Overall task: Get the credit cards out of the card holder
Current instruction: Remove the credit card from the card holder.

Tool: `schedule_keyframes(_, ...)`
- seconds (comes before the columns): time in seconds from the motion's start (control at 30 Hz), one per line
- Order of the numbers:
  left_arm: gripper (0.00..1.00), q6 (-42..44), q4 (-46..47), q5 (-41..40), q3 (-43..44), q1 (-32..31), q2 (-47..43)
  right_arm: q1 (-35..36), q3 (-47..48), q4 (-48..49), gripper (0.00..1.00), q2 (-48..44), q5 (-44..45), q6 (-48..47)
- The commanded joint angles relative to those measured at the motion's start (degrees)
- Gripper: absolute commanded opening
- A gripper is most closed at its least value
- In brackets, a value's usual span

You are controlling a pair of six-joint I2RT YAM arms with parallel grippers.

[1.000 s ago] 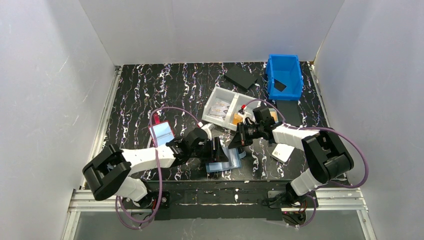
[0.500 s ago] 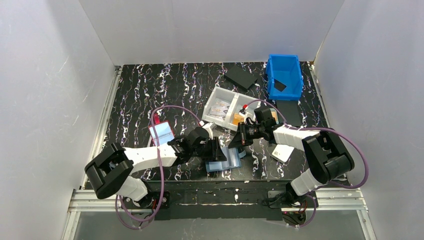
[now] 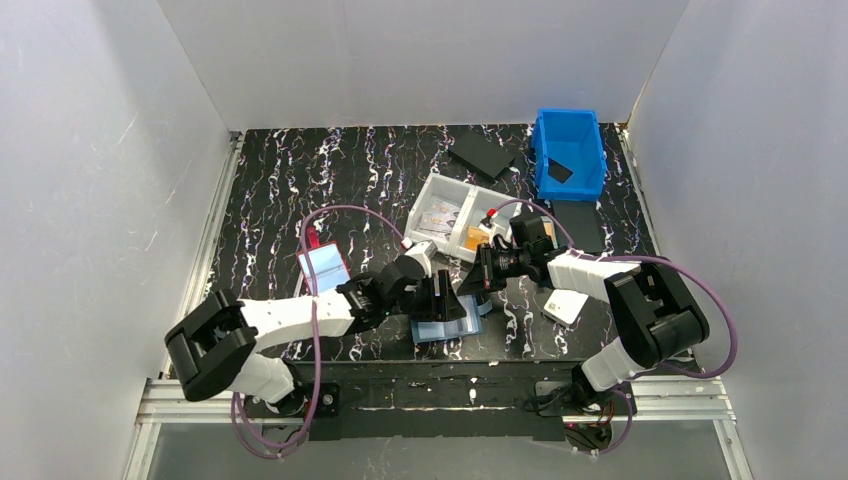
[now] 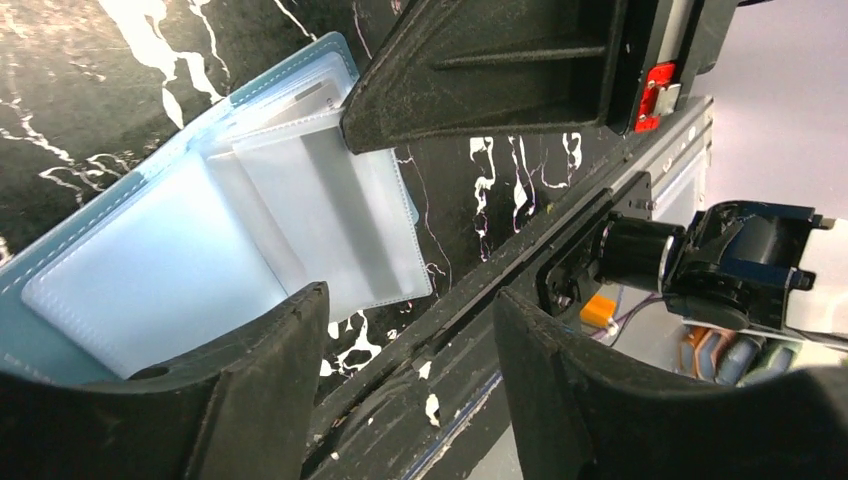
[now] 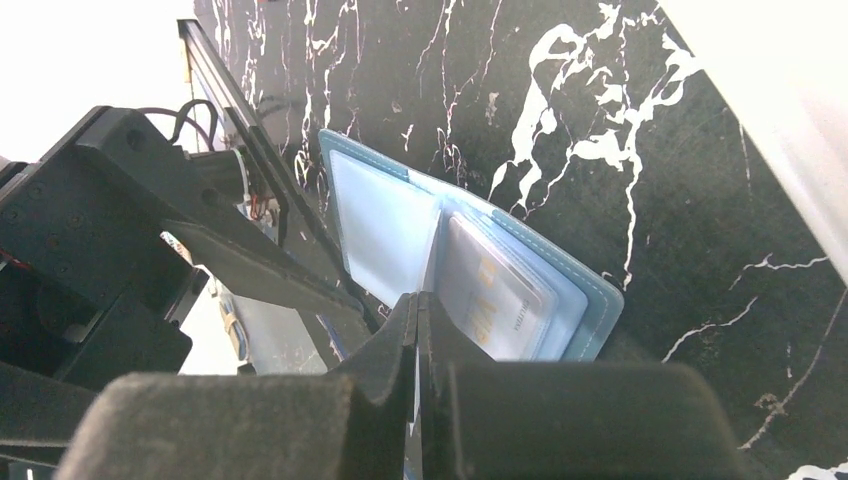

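no brand i can read anywhere. the credit card (image 5: 495, 295) tucked in the card holder (image 5: 385, 215) has a yellowish mark and a line of print, way too blurry through the clear pocket to make out. the card holder lies open and flat at the near edge of the bench (image 3: 300, 180), between the two arms. left tool (image 4: 410, 370) hangs right by it, fingers apart, nothing between them. right tool (image 5: 418, 330) has its fingers pressed together, tips down at the clear sleeves near the fold – can't tell if a sleeve is nipped in there. from above, both tools cover a good part of the holder. white tray (image 3: 421, 203) further back has cards in it – print unreadable.
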Motion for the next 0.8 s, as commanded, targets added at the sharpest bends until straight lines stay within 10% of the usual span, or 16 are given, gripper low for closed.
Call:
schedule_keyframes(0.0,0.63,1.6,-2.8,-12.0,-1.6,-3.0,-6.9,-0.3,-0.5,3.4,0.06,-2.1,-1.8,1.3)
schedule_keyframes(0.23,0.98,3.5,-3.3,-21.4,-4.0,-5.5,-14.9,-0.3,-1.3,5.3,0.07,-2.6,-2.4,2.8)
schedule_keyframes(0.53,0.98,-2.6,1.2,-18.3,-8.3,-6.3,-14.8,-0.6,-1.8,6.7,0.07,-3.1,-2.7,4.6)
schedule_keyframes(0.77,0.98,2.1,-26.9,-30.3,12.9,-13.6,-0.4,-0.6,-2.1,7.4,0.08,-2.9,-3.0,5.3)
